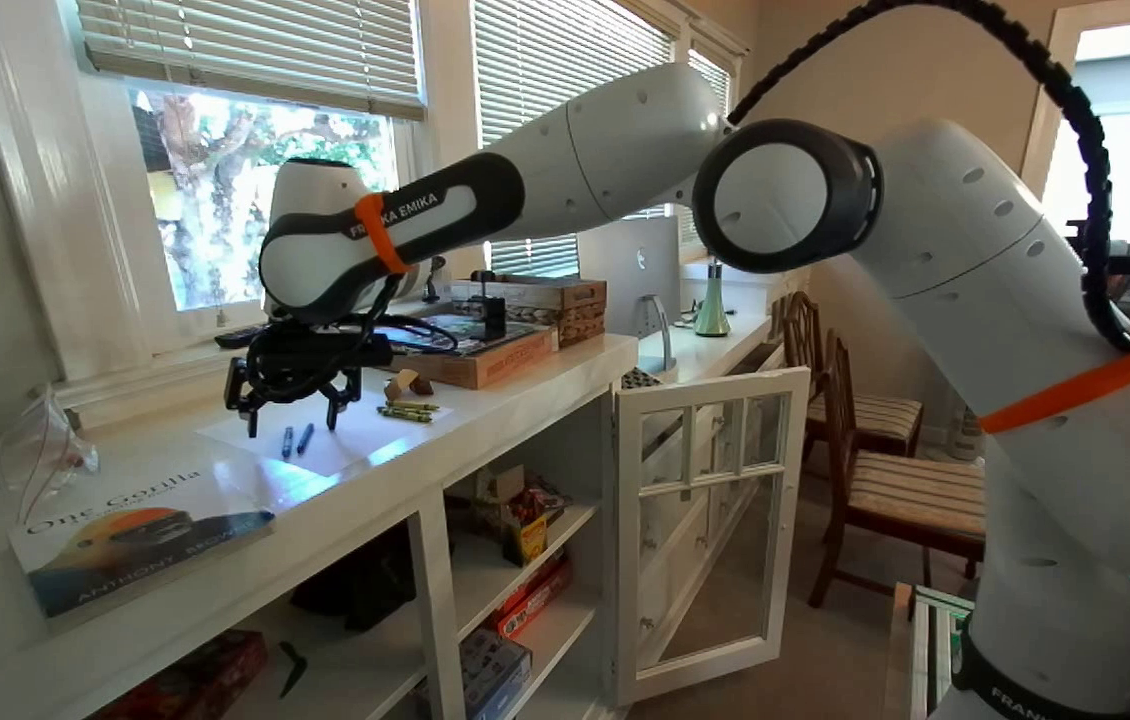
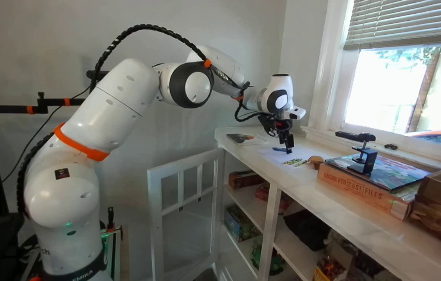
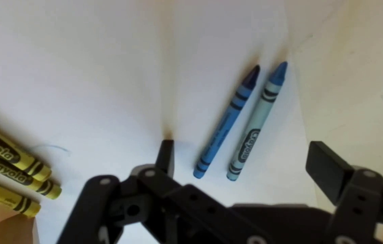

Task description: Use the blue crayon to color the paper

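book (image 1: 140, 545), yellow crayons (image 3: 15, 175), wooden chairs (image 1: 915, 495)

The blue crayon (image 3: 257, 122) lies on white paper (image 3: 110, 84).

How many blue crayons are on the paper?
2, side by side on the paper: in the wrist view, the lighter crayon right, the dark-tipped crayon left. The claw may hide others.

White arm (image 1: 775, 195) in a high bend, wrist (image 1: 310, 265) low at its far end, jaws downward and wide apart.
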